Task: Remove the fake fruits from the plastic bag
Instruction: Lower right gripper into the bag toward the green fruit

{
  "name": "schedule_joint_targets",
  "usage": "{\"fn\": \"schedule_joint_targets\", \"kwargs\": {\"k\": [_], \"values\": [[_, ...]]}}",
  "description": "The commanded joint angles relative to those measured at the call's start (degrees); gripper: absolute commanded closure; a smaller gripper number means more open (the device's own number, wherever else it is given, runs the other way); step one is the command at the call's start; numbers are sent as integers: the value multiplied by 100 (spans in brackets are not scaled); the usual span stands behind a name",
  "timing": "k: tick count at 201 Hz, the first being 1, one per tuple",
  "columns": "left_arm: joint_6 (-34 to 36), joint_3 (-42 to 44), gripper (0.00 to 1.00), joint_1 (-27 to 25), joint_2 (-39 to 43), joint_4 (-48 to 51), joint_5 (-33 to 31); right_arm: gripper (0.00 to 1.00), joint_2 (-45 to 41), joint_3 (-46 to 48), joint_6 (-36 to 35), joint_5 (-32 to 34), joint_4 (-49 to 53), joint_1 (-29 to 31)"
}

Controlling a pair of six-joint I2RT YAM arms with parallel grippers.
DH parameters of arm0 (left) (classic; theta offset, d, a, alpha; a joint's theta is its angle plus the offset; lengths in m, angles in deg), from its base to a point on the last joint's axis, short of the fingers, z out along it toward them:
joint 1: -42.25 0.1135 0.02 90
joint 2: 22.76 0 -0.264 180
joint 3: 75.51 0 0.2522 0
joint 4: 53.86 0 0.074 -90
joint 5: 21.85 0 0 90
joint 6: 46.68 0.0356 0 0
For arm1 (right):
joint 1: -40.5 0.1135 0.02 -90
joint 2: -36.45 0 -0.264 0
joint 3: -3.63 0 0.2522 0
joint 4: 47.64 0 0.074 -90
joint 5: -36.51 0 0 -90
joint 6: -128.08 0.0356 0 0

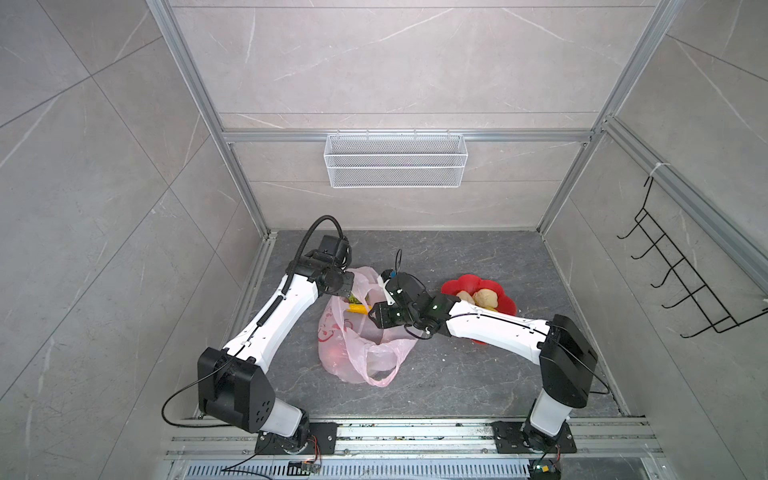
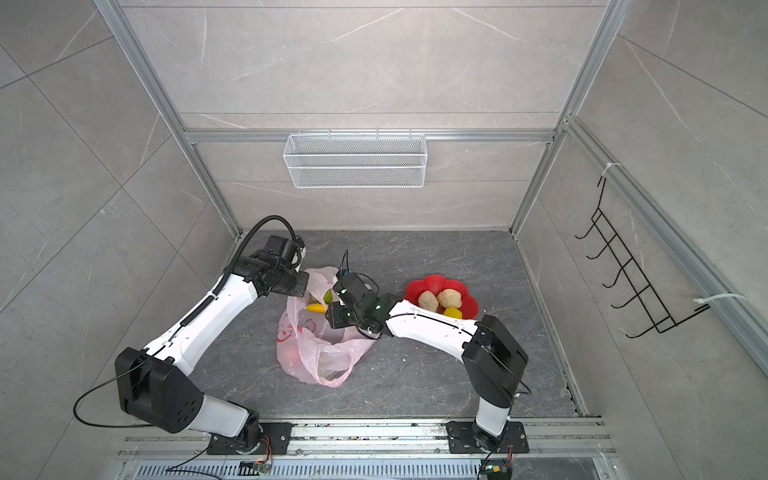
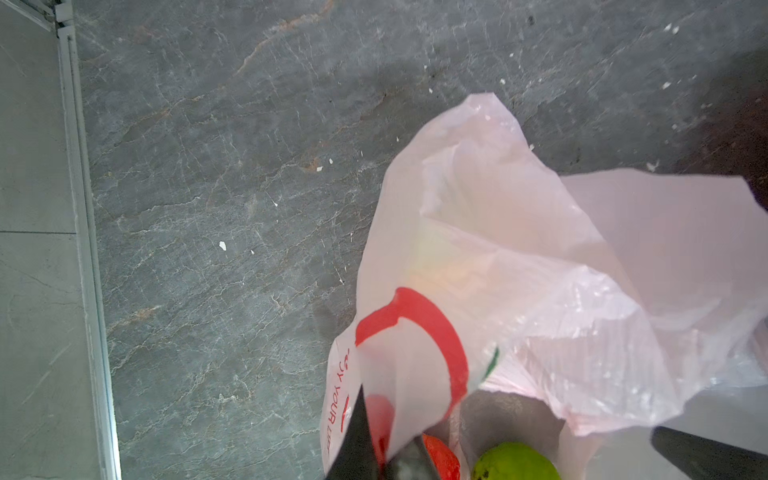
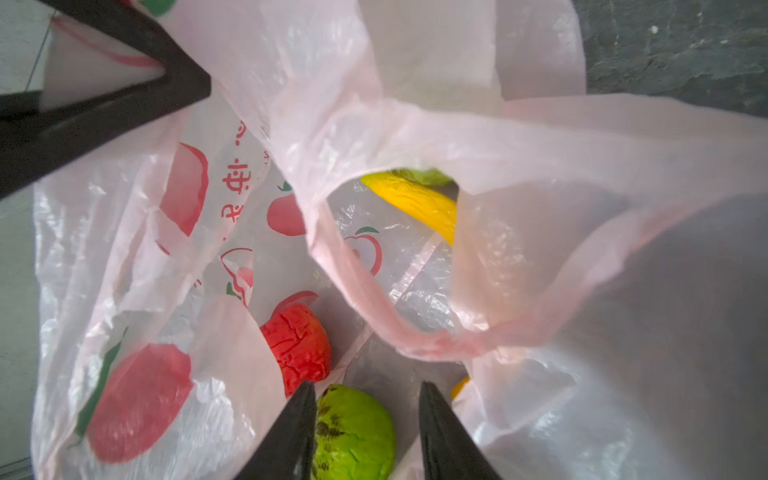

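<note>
Pinches rim of translucent pale-pink plastic bag [image 1: 337, 347] in shut left claw [image 3: 387, 430], likely to hold mouth open. Reaches inside with right claw [image 4: 365, 388], half-wide, above green netted plastic fruit [image 4: 353, 430], not clamped. Leaves red plastic apple [image 4: 297, 347], yellow plastic banana [image 4: 415, 203] bagged on dark stone counter [image 1: 457, 374].

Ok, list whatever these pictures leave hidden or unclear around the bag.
- Fruit count in the plastic bag: folded film covers the bottom in every view.
- Left gripper pinch: film wraps it in the left wrist view, too small in both top views.
- Right gripper touching the green fruit: unclear, cropped in the right wrist view.
- Red dish: partly behind the right arm in both top views.
</note>
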Motion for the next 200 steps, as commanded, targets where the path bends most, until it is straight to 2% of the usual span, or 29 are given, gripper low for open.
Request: {"fn": "schedule_joint_targets", "kwargs": {"k": [1,44,77,129,163,200], "values": [[-318,71,100,7,356,-378,230,56,194,-286,130,138,-157,136],[-484,449,100,3,649,-501,432,57,363,-608,157,257,-18,312],[-651,786,100,-3,785,-686,577,64,548,-867,227,248,175,370],[-699,977,100,-3,803,-861,595,69,161,-901,124,394,588,529],[-755,1045,100,-6,955,-948,694,74,646,-1240,119,354,652,524],[-793,1255,100,2,1127,-1061,777,73,1252,-1350,463,865,347,527]]}}
